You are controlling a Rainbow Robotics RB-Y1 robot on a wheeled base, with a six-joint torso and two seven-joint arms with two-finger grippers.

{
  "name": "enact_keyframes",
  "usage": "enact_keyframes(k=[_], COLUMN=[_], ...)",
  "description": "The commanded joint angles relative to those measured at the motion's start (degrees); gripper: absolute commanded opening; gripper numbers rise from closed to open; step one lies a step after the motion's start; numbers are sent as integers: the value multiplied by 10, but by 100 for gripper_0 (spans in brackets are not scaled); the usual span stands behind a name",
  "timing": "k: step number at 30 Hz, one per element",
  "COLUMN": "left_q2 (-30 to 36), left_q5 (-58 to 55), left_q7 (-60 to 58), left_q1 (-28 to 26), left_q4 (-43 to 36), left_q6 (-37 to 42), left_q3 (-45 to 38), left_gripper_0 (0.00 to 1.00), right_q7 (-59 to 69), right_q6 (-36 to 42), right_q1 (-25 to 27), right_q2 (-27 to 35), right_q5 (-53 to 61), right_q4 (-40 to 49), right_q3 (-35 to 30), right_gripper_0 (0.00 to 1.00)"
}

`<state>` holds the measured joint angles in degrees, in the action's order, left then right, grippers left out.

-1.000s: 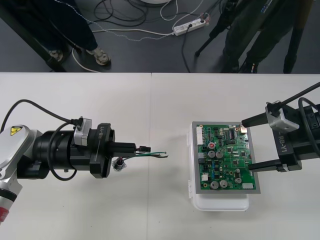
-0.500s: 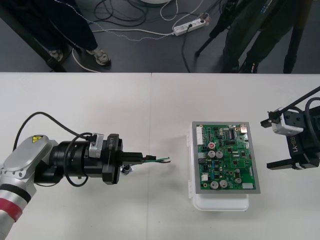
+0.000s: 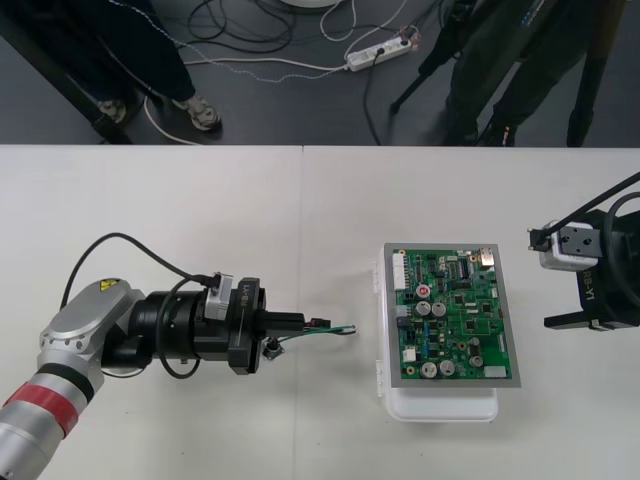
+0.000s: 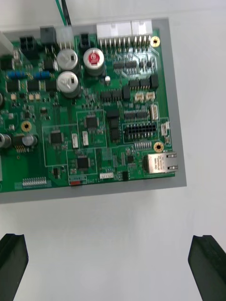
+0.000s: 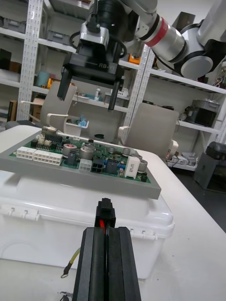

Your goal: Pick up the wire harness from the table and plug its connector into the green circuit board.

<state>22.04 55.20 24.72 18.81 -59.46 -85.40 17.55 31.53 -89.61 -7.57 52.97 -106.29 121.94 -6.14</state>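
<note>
My left gripper (image 3: 297,322) is shut on the wire harness (image 3: 335,327), a short way left of the green circuit board (image 3: 450,315). The small black plug (image 5: 105,211) sticks out past the closed fingers (image 5: 106,263) and points at the board's near edge (image 5: 84,160). Thin green wires trail toward the board, and the metal socket (image 3: 268,347) hangs below the gripper. The board rests on a white base (image 3: 440,405). My right gripper (image 3: 560,280) stands open just off the board's right edge, with its fingers (image 4: 209,263) apart over bare table and the board (image 4: 89,108) beyond them.
Bare table lies between the plug and the white base (image 5: 94,211). In the left wrist view the right gripper (image 5: 92,61) stands behind the board. Dark floor with cables and a power strip (image 3: 380,52) runs past the table's far edge.
My left gripper has carried the harness right and toward the table's front, closer to the board. My right gripper has drawn back to the right, off the board.
</note>
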Motion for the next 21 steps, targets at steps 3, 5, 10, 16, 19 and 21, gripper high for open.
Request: enact_keyframes(k=[3, 5, 10, 16, 19, 21], left_q2=[-20, -20, -27, -41, -46, -49], left_q5=[-3, 0, 0, -1, -1, -1], left_q7=[53, 56, 59, 60, 63, 64], left_q1=[22, 21, 22, 22, 22, 22], left_q4=[-3, -3, -2, -3, -2, -3], left_q6=[-28, -22, -5, 19, 36, 42], left_q3=[13, 14, 15, 23, 28, 29], left_gripper_0=[0, 0, 0, 0, 0, 0], right_q7=[15, 18, 13, 17, 21, 22], right_q6=[-4, -4, -4, -4, -4, -4], right_q1=[-16, -16, -17, -16, -15, -16], right_q2=[25, 25, 25, 25, 24, 25], right_q5=[-59, -77, -111, -124, -133, -139], right_q4=[31, 33, 35, 38, 38, 36], right_q3=[50, 63, 87, 96, 105, 114], right_gripper_0=[100, 100, 100, 100, 100, 100])
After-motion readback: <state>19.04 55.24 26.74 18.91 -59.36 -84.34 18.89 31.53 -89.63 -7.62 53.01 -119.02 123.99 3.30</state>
